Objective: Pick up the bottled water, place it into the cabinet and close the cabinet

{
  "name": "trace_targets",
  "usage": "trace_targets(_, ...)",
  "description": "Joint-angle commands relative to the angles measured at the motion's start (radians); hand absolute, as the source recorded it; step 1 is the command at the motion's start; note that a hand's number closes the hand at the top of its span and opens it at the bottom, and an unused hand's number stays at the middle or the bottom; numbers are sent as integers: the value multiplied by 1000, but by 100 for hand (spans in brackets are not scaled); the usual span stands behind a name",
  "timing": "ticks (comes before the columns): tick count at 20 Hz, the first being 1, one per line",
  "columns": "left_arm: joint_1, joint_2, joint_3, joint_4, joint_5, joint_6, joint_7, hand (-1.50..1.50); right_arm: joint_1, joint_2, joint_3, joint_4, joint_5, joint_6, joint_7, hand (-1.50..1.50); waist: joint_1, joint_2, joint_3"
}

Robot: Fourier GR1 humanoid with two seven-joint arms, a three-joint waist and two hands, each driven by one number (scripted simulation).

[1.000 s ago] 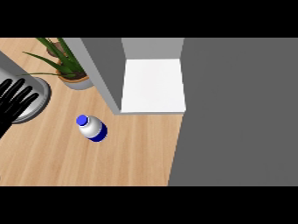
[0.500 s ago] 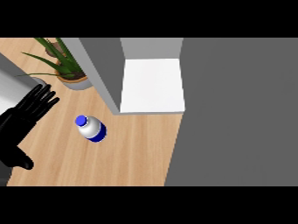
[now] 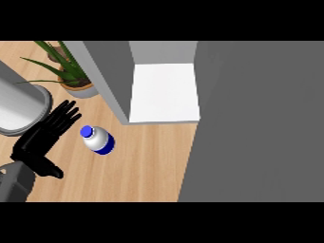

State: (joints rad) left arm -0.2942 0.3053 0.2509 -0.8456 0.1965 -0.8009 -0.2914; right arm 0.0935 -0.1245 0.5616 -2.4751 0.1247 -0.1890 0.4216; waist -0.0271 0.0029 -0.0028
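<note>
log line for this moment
phase: pre-grasp | left hand: open, left of bottled water, not touching | cabinet: open | right hand: not in view

A light wooden counter top [image 3: 136,166] fills the frame's lower left. Left of centre on it sits a small white and dark-blue water bottle with blue cap [image 3: 98,139]. At upper left stands a spiky green potted plant [image 3: 80,88], at the left edge a wide pale-grey cylinder [image 3: 10,107], and at upper centre a grey cabinet [image 3: 115,80].

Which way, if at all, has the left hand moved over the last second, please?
Yes. The left hand has moved rightward, towards the bottled water, which has stayed put; its open fingers now reach just beside the bottle.
</note>
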Motion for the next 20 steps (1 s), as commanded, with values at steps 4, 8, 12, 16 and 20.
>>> trace_targets(4, -51, -74, -60, 192, -158, 65, -266, -150, 12, -25, -26, -40, 46, -12, -34, -150, 1, 2, 1)
trace_targets(8, -116, -18, -42, 349, -163, 29, -326, -150, 50, -54, 17, -75, 66, -21, -44, -150, -8, 3, 0)
trace_targets(12, -146, -23, -39, 414, -170, 53, -387, -150, 29, -60, 21, -100, 72, -37, -22, -150, -20, 5, -2)
trace_targets(16, -163, -30, -60, 452, -190, 56, -440, -150, 35, -73, 21, -98, 76, -51, 1, -150, -17, 4, -2)
trace_targets(20, -173, -87, -63, 499, -196, 114, -490, -150, -40, -64, -15, -71, 53, -58, 23, -150, -9, 7, -2)
